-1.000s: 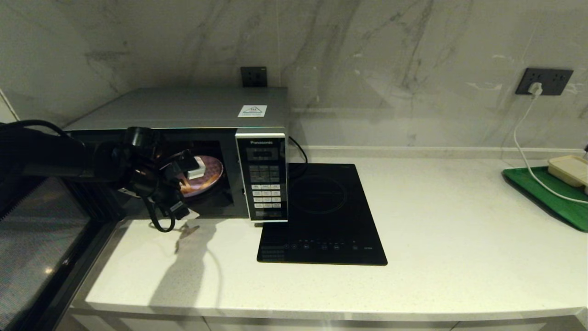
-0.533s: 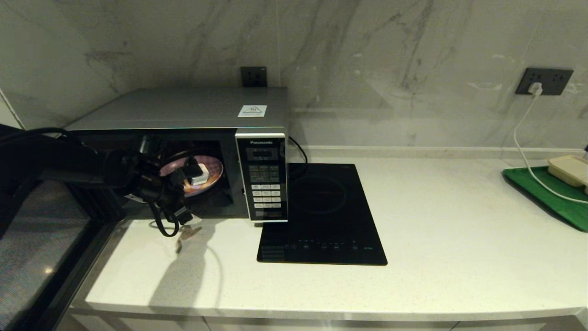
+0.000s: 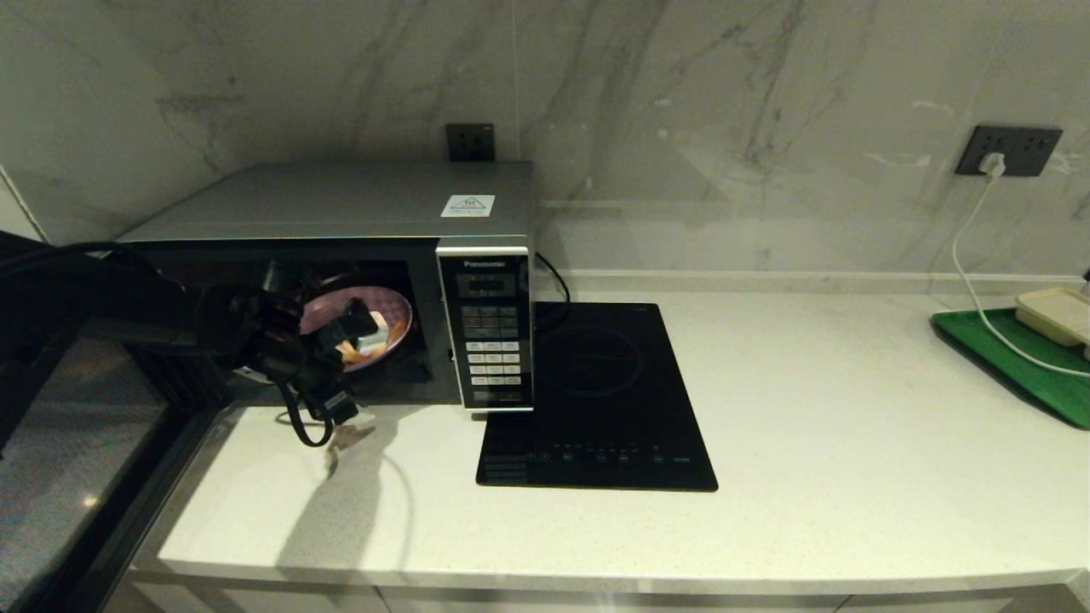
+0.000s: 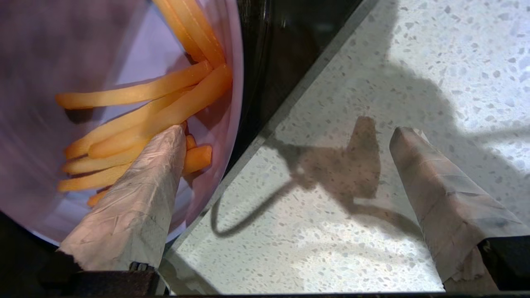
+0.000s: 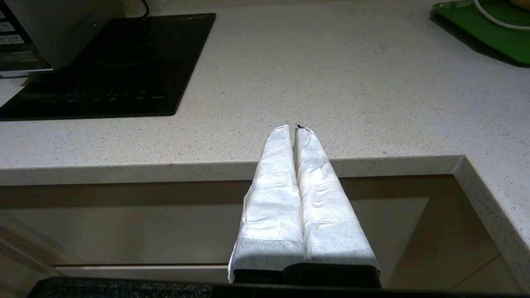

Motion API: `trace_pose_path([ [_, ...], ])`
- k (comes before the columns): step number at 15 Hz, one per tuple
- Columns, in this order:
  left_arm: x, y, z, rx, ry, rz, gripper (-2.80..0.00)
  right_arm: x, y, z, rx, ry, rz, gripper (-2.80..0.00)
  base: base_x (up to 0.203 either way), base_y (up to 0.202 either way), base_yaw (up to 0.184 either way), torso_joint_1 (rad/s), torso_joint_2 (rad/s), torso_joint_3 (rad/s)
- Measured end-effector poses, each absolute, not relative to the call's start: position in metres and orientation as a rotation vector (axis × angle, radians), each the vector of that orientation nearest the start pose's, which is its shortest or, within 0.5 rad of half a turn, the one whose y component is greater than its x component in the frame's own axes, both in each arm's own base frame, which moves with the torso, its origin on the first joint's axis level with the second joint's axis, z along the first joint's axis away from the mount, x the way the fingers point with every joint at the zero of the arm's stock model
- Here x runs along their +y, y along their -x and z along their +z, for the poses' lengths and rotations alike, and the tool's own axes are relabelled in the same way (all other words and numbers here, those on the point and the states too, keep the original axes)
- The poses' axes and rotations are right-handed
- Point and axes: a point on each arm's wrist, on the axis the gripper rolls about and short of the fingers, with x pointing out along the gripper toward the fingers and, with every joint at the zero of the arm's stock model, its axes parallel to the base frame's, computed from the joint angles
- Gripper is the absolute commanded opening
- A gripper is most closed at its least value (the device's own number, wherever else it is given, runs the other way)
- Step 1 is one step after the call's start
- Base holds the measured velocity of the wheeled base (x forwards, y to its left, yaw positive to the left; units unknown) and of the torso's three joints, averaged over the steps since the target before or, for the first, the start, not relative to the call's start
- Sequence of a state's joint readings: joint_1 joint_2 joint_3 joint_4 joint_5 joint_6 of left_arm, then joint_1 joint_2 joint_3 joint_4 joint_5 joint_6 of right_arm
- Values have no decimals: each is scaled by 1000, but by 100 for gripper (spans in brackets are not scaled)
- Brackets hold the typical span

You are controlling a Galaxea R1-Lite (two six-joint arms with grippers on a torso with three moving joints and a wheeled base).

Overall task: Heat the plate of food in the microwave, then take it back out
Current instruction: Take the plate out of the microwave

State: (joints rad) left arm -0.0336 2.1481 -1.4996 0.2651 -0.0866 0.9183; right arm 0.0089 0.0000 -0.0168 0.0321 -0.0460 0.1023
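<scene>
The plate (image 3: 362,319) is seen in the mouth of the microwave (image 3: 358,281), whose door (image 3: 77,443) stands swung wide to the left. The left gripper (image 3: 362,336) is placed at the plate's near rim with its fingers spread wide: one finger (image 4: 132,207) lies over the plate among the fries (image 4: 145,120), the other (image 4: 447,198) hangs over the bare surface (image 4: 372,62), and nothing is clamped between them.

A slip is judged the main risk. The rim does not appear to be pinched, so a pull outward could leave the plate behind or tip it off the cavity's sill. The plate looks tilted in the head view, so the fries could be slid toward the low edge and spilled. The upper finger could also press on the fries and push them aside.

The finger spread and the fries under the pad are shown only by the left wrist view; the open door and the plate's place inside the cavity are shown only by the head view. The right gripper (image 5: 296,128) is seen only in its own view, parked before the surface's front edge with its fingers pressed together and empty.
</scene>
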Motion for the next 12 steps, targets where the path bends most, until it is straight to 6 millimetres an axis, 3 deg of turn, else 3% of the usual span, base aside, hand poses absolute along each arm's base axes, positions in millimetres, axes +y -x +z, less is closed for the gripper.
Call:
trace_pose_path([
  [11,-16,-415,126,758,-829,-503,0,-1,24,77,13,-102,-38,-280,0,0,0,0,0,0],
  [12,-16,-415,126,759,-829,-502,-280,-1,24,77,13,-102,-38,-280,0,0,0,0,0,0],
])
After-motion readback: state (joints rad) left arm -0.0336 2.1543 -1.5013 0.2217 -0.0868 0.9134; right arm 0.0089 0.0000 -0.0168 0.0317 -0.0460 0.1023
